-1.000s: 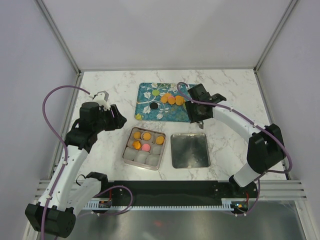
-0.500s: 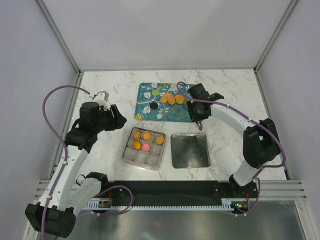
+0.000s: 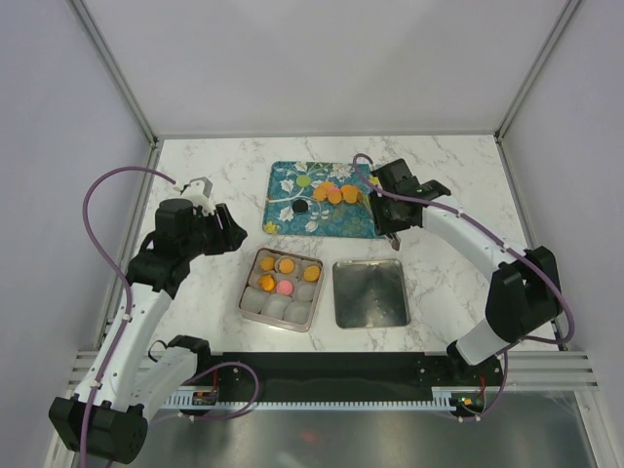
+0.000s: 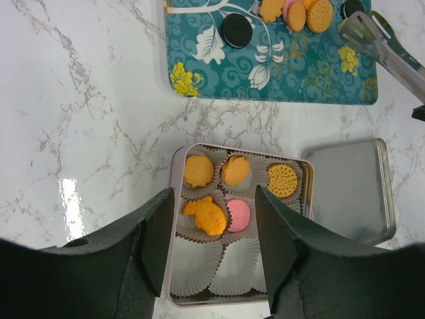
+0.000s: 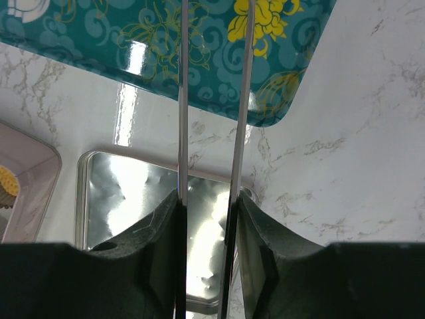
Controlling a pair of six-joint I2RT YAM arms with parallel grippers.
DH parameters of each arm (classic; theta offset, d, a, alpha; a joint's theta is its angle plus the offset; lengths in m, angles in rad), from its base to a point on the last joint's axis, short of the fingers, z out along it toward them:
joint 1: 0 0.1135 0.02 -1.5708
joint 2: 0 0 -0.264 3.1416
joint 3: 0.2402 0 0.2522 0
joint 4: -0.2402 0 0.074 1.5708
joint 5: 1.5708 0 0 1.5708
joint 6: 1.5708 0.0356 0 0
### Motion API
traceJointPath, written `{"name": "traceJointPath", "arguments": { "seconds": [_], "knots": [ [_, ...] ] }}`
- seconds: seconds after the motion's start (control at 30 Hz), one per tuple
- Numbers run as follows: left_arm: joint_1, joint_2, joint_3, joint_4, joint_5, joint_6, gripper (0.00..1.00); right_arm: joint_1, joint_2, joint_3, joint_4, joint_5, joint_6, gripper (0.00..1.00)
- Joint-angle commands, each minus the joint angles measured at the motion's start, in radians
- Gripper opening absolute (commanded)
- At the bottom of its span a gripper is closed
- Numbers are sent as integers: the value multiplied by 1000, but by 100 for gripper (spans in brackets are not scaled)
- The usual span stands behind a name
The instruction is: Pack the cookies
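- A white marble worktop (image 3: 214,175) carries a teal rectangular tray (image 3: 336,224) printed with flowers. Nearer the arms, a square metal tin (image 3: 246,292) and its flat silver lid (image 3: 370,292) sit side by side.
- Some of the small round cookies (image 3: 334,194) lie on the tray. A short row of orange ones runs near its middle with a pink one (image 4: 292,14) among them. A light green one (image 3: 303,181) sits to their left and a black one (image 3: 300,207) nearer the arms.
- The other cookies are packed in the tin, each in a white paper cup (image 4: 192,266). Three orange ones fill the far row. In the middle row are an orange fish-shaped piece (image 4: 206,216) and a pink disc (image 4: 238,214).
- The left gripper (image 4: 214,199) hovers beside the tin. Its dark fingers (image 4: 159,232) are spread wide with nothing between them.
- The right gripper (image 5: 208,212) has its fingers (image 5: 163,226) pinching a pair of thin metal tongs (image 5: 182,100). The tongs' two arms are pressed in to a narrow gap.
- The tongs reach over the near right corner of the tray. In the left wrist view their tips (image 4: 358,30) hang above the tray's right end, just beside the row of cookies.
- I cannot tell whether the tips grip anything.
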Motion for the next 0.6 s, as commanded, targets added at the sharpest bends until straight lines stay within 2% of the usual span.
{"name": "traceJointPath", "arguments": {
  "seconds": [0.0,0.17,0.27,0.57],
  "knots": [
    [-4,-1,0,25,10,2,60,-2,-96,30,-11,-13,8,36],
    [-4,-1,0,25,12,0,60,7,-141,19,-30,-45,16,35],
    [-4,-1,0,25,10,0,60,58,-168,31,-45,-53,20,35],
    [-4,-1,-1,25,6,1,60,393,-211,82,-108,-19,75,35]
  ]
}}
